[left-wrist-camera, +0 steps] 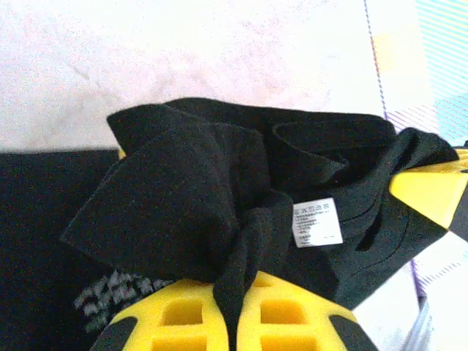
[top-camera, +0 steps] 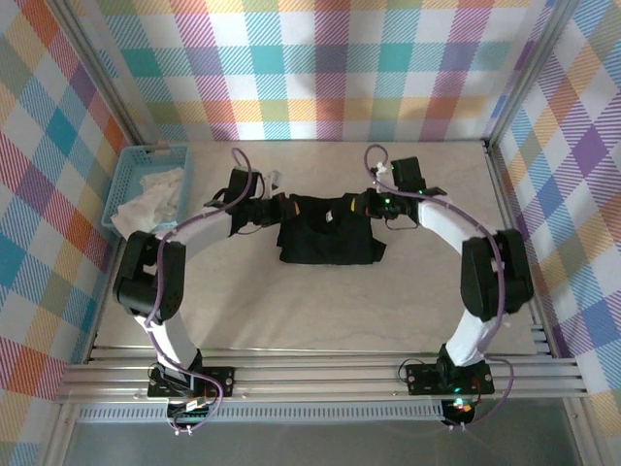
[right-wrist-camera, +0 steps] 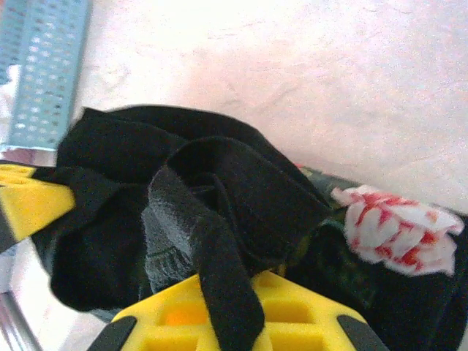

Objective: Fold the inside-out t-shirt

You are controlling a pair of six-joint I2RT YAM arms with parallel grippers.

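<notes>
Bunched on the pale mottled worktop (top-camera: 320, 311), between both arms: a large black t-shirt of soft matte cotton (top-camera: 328, 238), rumpled into thick folds, white rectangular care label (left-wrist-camera: 316, 222) outward. Pinched at its left edge in the closed left jaws, at its right edge in the closed right jaws, twisted strip between blocky yellow fingers (right-wrist-camera: 314, 314).

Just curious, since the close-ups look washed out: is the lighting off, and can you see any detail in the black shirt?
Top external view: even light, beige table, t-shirt a flat black patch. Left wrist view: table overexposed white, folds and white label clear, print unreadable. Right wrist view: table blown out too, folds visible.
</notes>
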